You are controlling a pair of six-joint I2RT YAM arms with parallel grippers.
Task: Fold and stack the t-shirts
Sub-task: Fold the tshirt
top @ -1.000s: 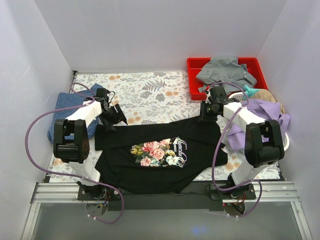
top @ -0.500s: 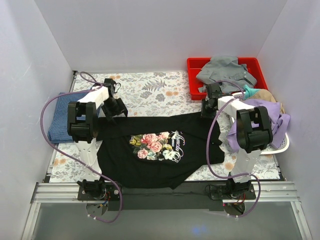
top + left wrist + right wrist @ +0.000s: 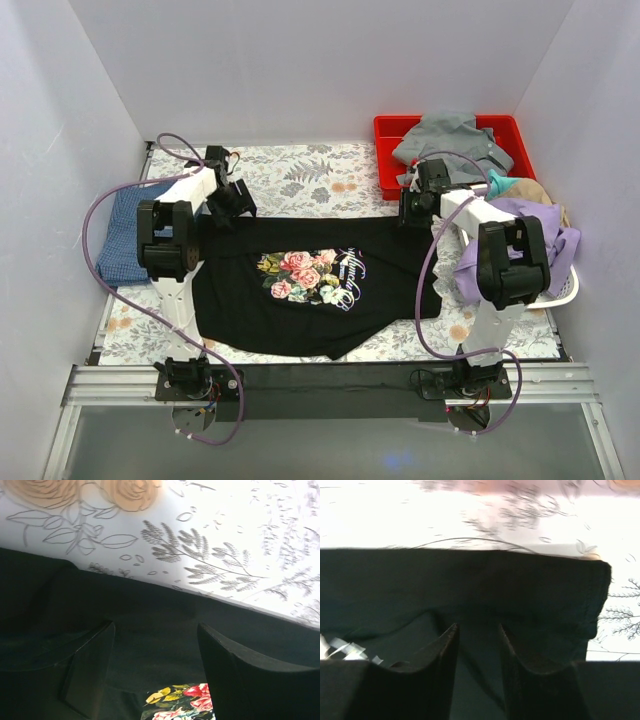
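Observation:
The black t-shirt with its pink-rose print lies spread flat across the table's middle. My left gripper is over its far left corner. In the left wrist view the gripper is open wide, with the black cloth flat below and nothing between the jaws. My right gripper is at the far right corner. In the right wrist view it stands open by a narrower gap over the cloth. The mottled blue t-shirt lies at the left edge.
A red bin at the back right holds a grey garment. A white basket on the right holds purple clothes. The floral tablecloth shows beyond the shirt. White walls enclose three sides.
Both grippers moved toward the far side, pulling the black shirt's top edge with them; the shirt now lies farther back and flatter. The left jaws now stand open.

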